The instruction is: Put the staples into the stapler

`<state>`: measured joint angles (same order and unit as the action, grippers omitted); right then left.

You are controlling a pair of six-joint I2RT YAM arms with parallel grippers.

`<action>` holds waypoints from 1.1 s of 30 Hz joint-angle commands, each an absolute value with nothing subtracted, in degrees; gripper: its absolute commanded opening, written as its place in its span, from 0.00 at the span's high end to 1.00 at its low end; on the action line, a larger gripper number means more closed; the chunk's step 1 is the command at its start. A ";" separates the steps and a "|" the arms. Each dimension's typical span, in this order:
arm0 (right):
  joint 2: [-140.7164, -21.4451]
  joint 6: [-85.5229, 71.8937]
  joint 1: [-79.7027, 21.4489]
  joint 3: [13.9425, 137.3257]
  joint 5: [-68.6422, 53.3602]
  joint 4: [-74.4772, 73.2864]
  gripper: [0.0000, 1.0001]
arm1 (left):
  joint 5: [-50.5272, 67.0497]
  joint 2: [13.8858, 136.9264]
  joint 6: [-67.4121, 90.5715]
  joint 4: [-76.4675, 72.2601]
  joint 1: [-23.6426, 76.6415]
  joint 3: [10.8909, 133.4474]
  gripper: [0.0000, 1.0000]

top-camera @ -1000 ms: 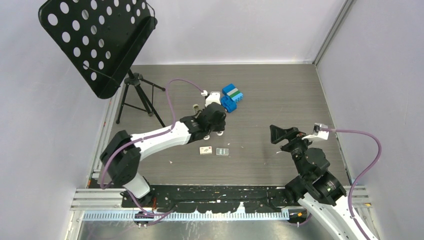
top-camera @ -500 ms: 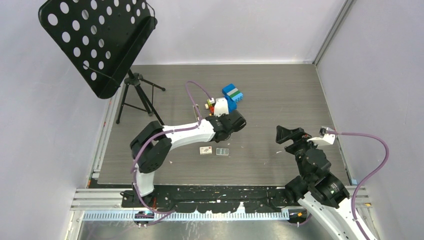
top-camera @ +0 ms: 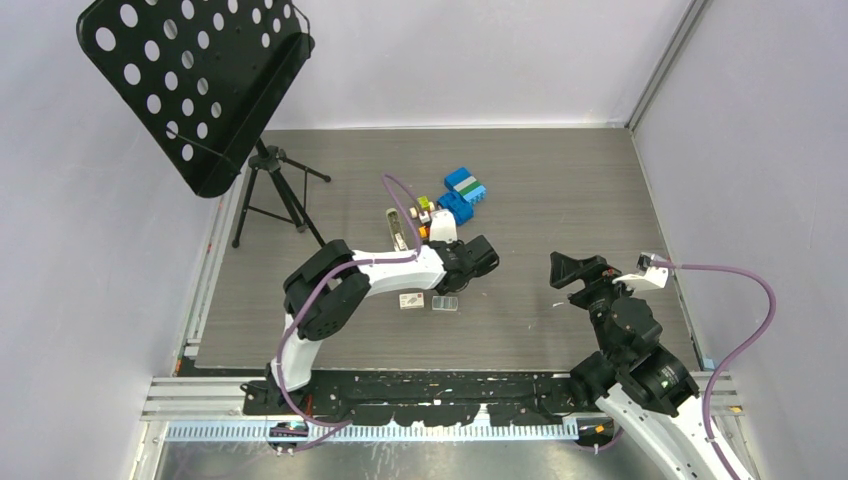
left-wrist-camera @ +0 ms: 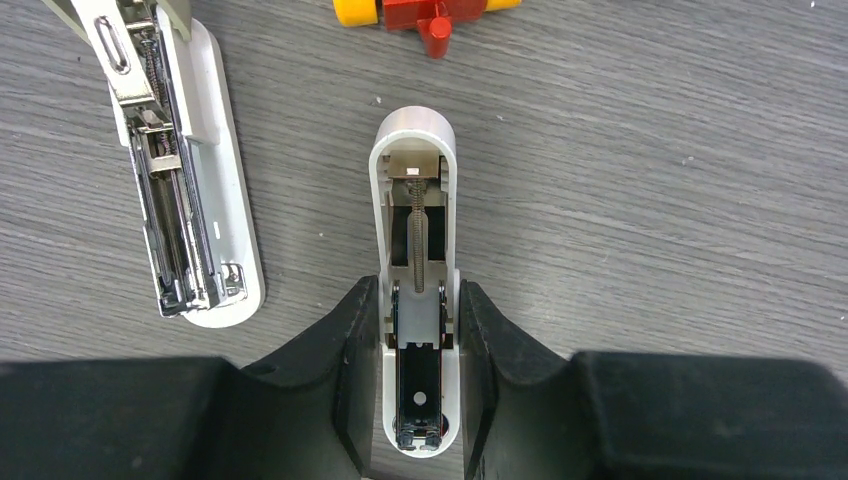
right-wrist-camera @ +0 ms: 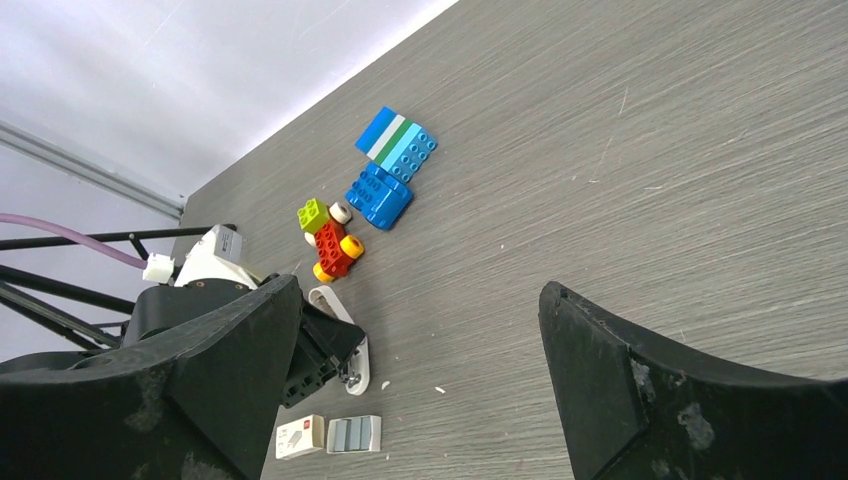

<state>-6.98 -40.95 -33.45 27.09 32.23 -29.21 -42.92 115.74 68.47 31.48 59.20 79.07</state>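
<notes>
My left gripper [left-wrist-camera: 415, 292] is shut on a white stapler [left-wrist-camera: 413, 190] body that lies flat on the table, its spring and empty channel facing up. In the top view the gripper [top-camera: 464, 262] hides it. A second white stapler half [left-wrist-camera: 190, 190] with a metal mechanism and grey-beige top lies just to its left, also seen as the beige half [top-camera: 397, 228]. The staples [right-wrist-camera: 353, 434] sit as grey strips in a small open white tray [top-camera: 445, 303] in front of the left gripper. My right gripper [right-wrist-camera: 418, 290] hovers open and empty at the right [top-camera: 572, 268].
A small whitish box [top-camera: 411, 300] lies beside the staple tray. Red-yellow toy blocks [top-camera: 424, 208] and blue blocks [top-camera: 464, 193] lie behind the stapler. A black music stand on a tripod [top-camera: 272, 190] occupies the back left.
My left arm turned its wrist and lowered its gripper toward the table, uncovering the beige stapler half. The right gripper drifted slightly right and stayed open.
</notes>
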 commanded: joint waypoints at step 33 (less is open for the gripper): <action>-7.29 -41.75 -33.31 28.21 31.04 -28.35 0.07 | -38.29 110.96 77.52 24.00 59.41 75.03 0.23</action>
<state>-7.01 -40.95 -33.47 27.09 30.79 -29.21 -40.47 114.56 75.24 27.44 59.51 76.62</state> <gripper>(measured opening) 0.928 0.768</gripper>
